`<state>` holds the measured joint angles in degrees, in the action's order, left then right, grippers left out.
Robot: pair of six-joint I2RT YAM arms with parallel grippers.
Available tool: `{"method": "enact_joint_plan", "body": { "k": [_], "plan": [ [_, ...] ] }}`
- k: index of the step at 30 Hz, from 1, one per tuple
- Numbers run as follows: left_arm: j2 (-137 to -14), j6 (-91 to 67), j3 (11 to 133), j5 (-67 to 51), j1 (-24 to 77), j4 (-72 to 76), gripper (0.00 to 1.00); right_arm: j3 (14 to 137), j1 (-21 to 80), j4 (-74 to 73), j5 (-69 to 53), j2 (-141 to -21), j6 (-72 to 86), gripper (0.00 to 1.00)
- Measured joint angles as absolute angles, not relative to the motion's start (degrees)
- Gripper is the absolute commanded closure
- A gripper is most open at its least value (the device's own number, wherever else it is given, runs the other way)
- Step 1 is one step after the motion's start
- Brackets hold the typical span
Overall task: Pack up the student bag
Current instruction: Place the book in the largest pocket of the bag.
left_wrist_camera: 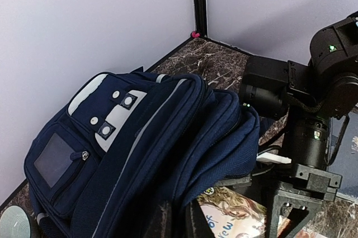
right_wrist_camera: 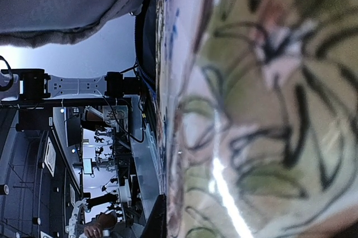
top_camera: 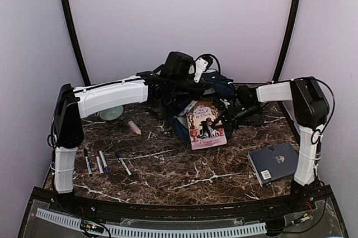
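Bag (top_camera: 215,84) lies slumped at the back middle of the table (top_camera: 168,174), close to the rear wall. A picture book (top_camera: 206,125) leans out of its near side onto the marble. The left gripper (left_wrist_camera: 179,224) hangs over the bag from the left and the right gripper (top_camera: 226,119) meets the picture book's right edge, so both arms crowd the back. Bare marble shows nearer the bases, between the pens (top_camera: 103,161) at the left and a blue book (top_camera: 274,162) by the right edge. The left wrist view alone shows the bag's grey-white front patch and pocket, turned toward the corner. The right half of the right wrist view is filled by the blurred picture book cover. The left gripper's fingers are clenched; for the right gripper, I cannot tell if its fingers are clenched or released.
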<state>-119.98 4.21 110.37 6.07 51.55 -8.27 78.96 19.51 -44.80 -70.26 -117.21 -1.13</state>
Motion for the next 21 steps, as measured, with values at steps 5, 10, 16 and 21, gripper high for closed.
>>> {"method": "enact_joint_plan", "body": {
  "k": [5, 10, 16, 21],
  "plan": [
    [-119.02, 4.23, 108.14, 6.42, 52.05, -8.25, 1.0, 80.86, 19.46, -37.85, -69.54, -118.78, 5.61, 1.0],
    [-118.15, 4.27, 107.44, 6.79, 52.07, -8.27, 1.0, 82.56, 19.27, -30.57, -67.46, -120.99, 12.21, 1.0],
    [-118.04, 4.54, 106.65, 6.85, 52.07, -8.19, 1.0, 88.01, 18.72, -26.35, -63.68, -126.58, 15.38, 1.0],
    [-117.3, 4.54, 105.06, 6.76, 52.1, -7.29, 1.0, 88.29, 18.35, -22.79, -59.72, -127.42, 18.22, 0.98]
  ]
}}
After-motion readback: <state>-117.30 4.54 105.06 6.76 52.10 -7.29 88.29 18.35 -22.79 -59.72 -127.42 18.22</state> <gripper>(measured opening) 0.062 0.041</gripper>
